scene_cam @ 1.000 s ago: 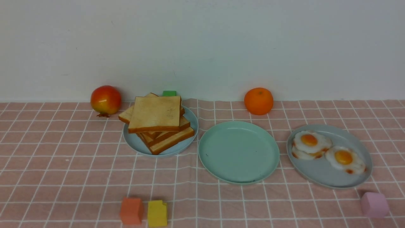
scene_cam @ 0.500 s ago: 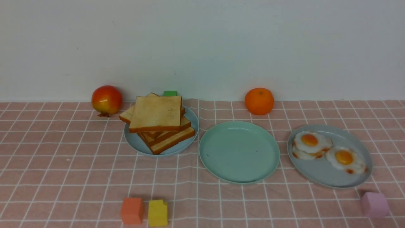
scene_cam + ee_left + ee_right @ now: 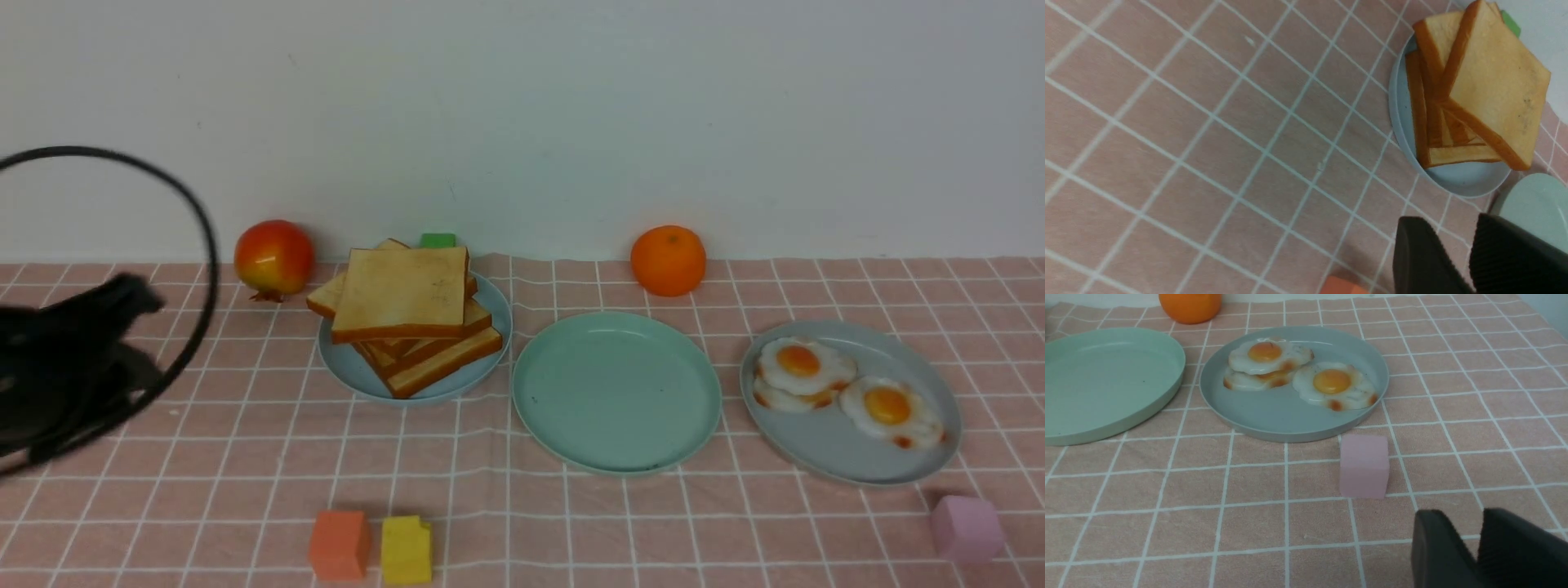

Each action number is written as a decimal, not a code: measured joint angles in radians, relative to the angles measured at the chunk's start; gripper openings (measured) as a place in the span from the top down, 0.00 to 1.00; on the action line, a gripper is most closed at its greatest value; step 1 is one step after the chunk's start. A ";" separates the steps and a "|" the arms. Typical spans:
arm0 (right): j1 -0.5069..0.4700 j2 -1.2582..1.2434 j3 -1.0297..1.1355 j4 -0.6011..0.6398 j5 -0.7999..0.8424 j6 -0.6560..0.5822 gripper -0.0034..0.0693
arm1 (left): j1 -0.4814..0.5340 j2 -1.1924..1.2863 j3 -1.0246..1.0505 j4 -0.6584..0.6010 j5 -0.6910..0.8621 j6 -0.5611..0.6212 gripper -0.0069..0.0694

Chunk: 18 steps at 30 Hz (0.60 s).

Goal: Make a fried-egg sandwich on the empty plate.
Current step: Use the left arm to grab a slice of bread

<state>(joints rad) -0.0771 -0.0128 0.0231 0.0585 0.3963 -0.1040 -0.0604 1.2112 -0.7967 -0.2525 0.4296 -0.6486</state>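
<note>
Your empty mint-green plate (image 3: 616, 392) sits between the toast pile (image 3: 404, 310) and the fried eggs (image 3: 886, 406), within reach of both arms. No sandwich is built yet. The left gripper (image 3: 1453, 228) and right gripper (image 3: 1464, 522) stand slightly parted, holding nothing.

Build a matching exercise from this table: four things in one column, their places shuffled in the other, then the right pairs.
Things
1. toast pile
2. fried eggs
3. mint-green plate
4. pink cube

Places
A. on the grey-blue plate
B. bare, between the other two plates
C. off the plates, beside the grey-blue one and nearer the robot
D. on the pale blue plate

Pairs: 1-D, 2-A, 3-B, 4-C
</note>
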 joint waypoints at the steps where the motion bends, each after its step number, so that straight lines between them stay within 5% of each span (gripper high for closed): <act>1: 0.000 0.000 0.000 0.000 0.000 0.000 0.67 | 0.000 0.000 -0.005 -0.009 -0.001 0.005 0.59; 7: 0.000 0.000 0.000 -0.001 0.000 0.000 0.66 | 0.000 0.298 -0.203 -0.255 0.081 0.179 0.53; 9: 0.000 0.000 0.000 -0.001 0.000 0.000 0.65 | 0.000 0.401 -0.306 -0.331 0.112 0.271 0.44; 14: 0.000 0.000 0.000 0.000 0.000 0.000 0.65 | 0.000 0.547 -0.451 -0.362 0.116 0.410 0.28; 18: 0.000 0.000 0.000 0.000 0.000 0.000 0.64 | 0.000 0.647 -0.509 -0.399 0.114 0.456 0.24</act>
<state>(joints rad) -0.0771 -0.0128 0.0231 0.0586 0.3963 -0.1040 -0.0604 1.8580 -1.3054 -0.6516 0.5438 -0.1931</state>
